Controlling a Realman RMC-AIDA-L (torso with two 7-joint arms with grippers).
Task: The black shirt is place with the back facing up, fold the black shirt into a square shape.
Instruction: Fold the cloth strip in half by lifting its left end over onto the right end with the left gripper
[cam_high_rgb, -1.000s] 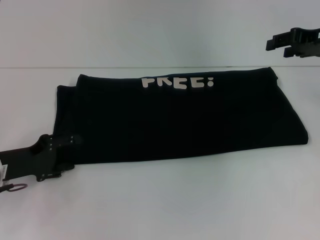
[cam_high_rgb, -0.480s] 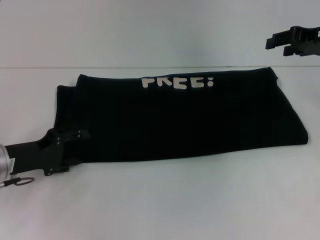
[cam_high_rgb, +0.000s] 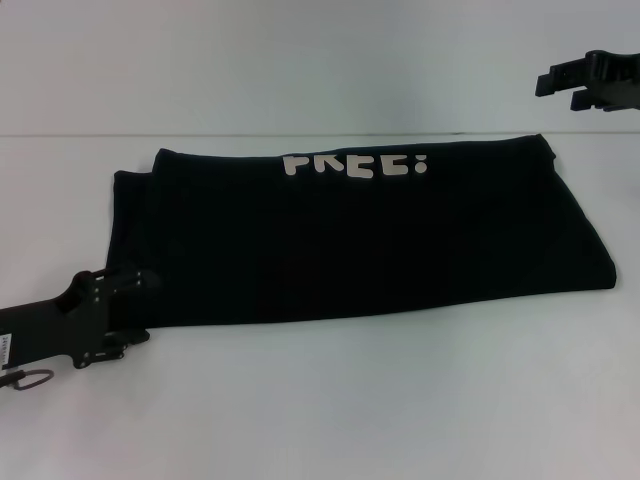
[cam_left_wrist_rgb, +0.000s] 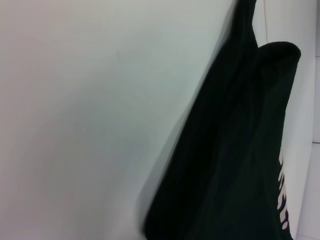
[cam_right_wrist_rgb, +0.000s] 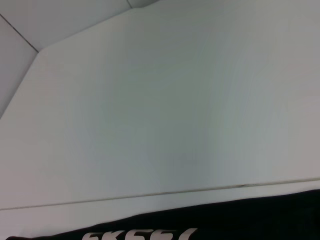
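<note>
Looking down from the head view, I see the black shirt (cam_high_rgb: 360, 235) lying flat on the white table (cam_high_rgb: 400, 400), folded into a long band that runs from left to right. Cream block letters (cam_high_rgb: 355, 165) sit near its far edge. The left gripper (cam_high_rgb: 105, 310) is low at the shirt's near left corner, right at the cloth's edge. It is all black against black there, but its fingers are wide apart, not pinched on the cloth. The right gripper (cam_high_rgb: 560, 90) hangs up in the air at the far right, well away from the shirt, with its two fingers apart and nothing between them.

In the left wrist view, the black shirt (cam_left_wrist_rgb: 235, 150) fills one side as a big dark shape on the white table (cam_left_wrist_rgb: 75, 125), with a bit of the cream letters (cam_left_wrist_rgb: 282, 195) at its edge.

In the right wrist view, I see mostly white table (cam_right_wrist_rgb: 175, 110), with a strip of the black shirt (cam_right_wrist_rgb: 260, 217) and the tops of the cream letters (cam_right_wrist_rgb: 140, 234).
</note>
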